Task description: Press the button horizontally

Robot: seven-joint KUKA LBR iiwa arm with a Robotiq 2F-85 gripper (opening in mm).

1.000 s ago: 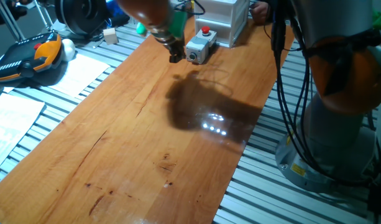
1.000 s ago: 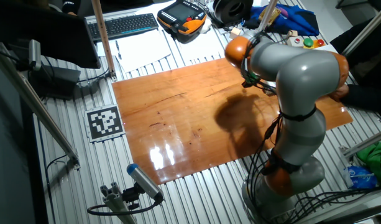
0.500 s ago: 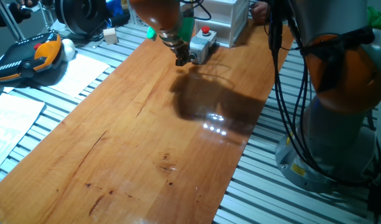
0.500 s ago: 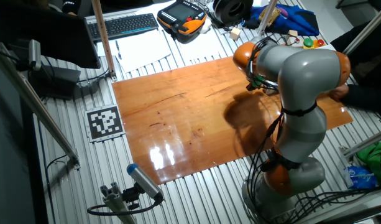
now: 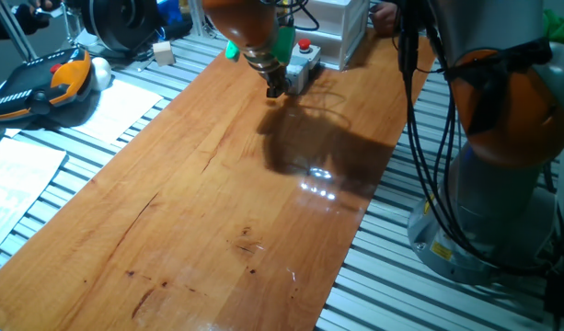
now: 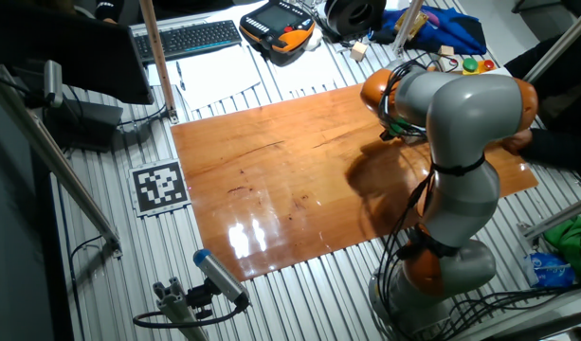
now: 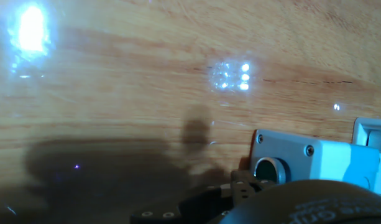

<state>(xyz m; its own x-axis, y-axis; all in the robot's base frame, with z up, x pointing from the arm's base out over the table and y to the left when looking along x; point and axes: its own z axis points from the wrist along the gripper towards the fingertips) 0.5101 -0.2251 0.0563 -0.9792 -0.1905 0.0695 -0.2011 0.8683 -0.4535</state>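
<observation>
The button (image 5: 303, 61) is a small light-grey box with a red round cap on top, at the far end of the wooden table (image 5: 199, 193). My gripper (image 5: 276, 88) hangs low over the table, right at the box's near end face. In the hand view the box (image 7: 321, 163) lies at the lower right, with its dark round part (image 7: 269, 169) facing my fingertips (image 7: 242, 182), which are dark and blurred just in front of it. No view shows whether the fingers are open or shut. In the other fixed view my arm (image 6: 451, 104) hides the button.
A white translucent drawer box (image 5: 341, 23) stands just behind the button. An orange and black pendant (image 5: 42, 83) and papers (image 5: 116, 106) lie left of the table. The robot base (image 5: 502, 184) stands at the right. A keyboard (image 6: 190, 38) and a marker tag (image 6: 159, 187) lie beyond the table's edges.
My gripper has moved across the table toward the button's near end face, from a short way off to right against it. The button box has not visibly shifted.
</observation>
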